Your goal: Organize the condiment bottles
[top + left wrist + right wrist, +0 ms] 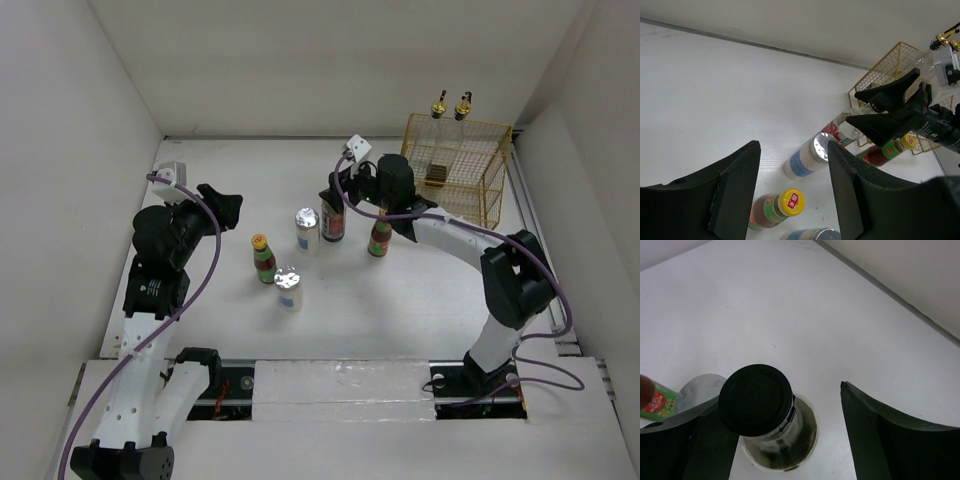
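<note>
Broadly, the table (pixel 420 300) bears everything, with the basket (pixel 455 165) standing at its far right. The right gripper (pixel 782 390) sits just left of the basket, jaws spread to either side of the upright dark bottle (pixel 756 399). One finger is close by the black cap and the other is clear of it; I cannot tell if the near one touches. The left gripper (pixel 795 147) hangs well left of the basket, jaws spread around nothing. Two gold-spouted bottles (pixel 438 104) (pixel 463 104) rise at the basket's far side; whether they are inside or behind it is unclear. One red bottle (pixel 379 235) stands nearest the basket's left, then the dark bottle, then a jar (pixel 307 228). The second red bottle (pixel 263 258) and second jar (pixel 289 288) stand farther left.
</note>
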Controlling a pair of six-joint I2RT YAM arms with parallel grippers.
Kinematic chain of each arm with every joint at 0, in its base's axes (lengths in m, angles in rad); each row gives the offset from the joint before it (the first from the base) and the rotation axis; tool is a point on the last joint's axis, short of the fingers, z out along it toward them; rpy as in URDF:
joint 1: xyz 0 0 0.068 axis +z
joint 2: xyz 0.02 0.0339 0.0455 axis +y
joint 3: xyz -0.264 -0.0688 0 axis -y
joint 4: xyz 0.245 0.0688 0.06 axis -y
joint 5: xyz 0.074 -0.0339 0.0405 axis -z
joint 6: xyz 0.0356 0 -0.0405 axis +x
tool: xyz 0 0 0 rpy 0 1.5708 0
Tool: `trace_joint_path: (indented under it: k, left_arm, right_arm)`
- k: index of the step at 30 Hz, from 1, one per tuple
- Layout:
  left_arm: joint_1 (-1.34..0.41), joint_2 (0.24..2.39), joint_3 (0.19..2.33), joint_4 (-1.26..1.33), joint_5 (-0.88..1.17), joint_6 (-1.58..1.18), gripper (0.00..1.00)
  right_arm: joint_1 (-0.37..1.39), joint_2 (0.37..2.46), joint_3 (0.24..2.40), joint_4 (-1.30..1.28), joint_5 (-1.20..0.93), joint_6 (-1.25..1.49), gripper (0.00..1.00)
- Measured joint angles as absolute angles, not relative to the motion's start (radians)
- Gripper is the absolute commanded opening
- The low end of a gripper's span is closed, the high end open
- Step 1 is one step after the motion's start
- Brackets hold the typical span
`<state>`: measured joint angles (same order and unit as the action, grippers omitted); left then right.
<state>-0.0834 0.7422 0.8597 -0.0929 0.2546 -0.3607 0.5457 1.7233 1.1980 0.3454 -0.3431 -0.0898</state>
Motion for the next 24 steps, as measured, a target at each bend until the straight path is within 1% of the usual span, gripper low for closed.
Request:
trace_joint_path:
  k: [1,3,4,6,7,11,14,17,21,24]
  left_arm:
    - [-0.083,0.742,0.860,-0.093,0.255,-0.361,0.52]
    - [-0.083,0.742,0.860,-0.093,0.255,-0.361,0.52]
    - [-0.083,0.742,0.860,-0.093,0.255,-0.361,0.52]
    - [-0.083,0.742,0.860,-0.093,0.255,-0.361,0.52]
    - [-0.083,0.742,0.860,-0.093,0.255,-0.361,0.52]
    - [-0.083,0.742,0.860,-0.093,0.255,-0.361,0.52]
    - [-0.083,0.742,0.860,-0.093,0.256,-0.361,0.52]
    - [-0.083,0.741,0.860,-0.093,0.258,-0.361,0.52]
    - [-0.083,0.739,0.860,-0.093,0.258,-0.361,0.52]
    - [-0.083,0.730,0.859,-0.093,0.257,-0.361,0.52]
  right_arm:
    - [0.549,1.731,1.198,0.353,-0.342,-0.089,0.77]
    - [0.557,1.745,1.198,0.381,-0.332,-0.083,0.65]
    - [0.559,1.751,1.198,0.392,-0.329,-0.079,0.52]
    - [0.566,1.758,1.198,0.414,-0.322,-0.076,0.34]
    - [0.573,1.760,1.198,0.426,-0.312,-0.070,0.20]
    - [0.591,1.761,1.198,0.430,-0.279,-0.067,0.03]
    - [0.598,1.747,1.199,0.391,-0.252,-0.066,0.00]
    - [0.604,1.703,1.236,0.292,-0.225,-0.064,0.00]
    - [0.602,1.595,1.320,0.187,-0.186,-0.063,0.00]
    - [0.584,1.490,1.397,0.168,-0.162,-0.063,0.00]
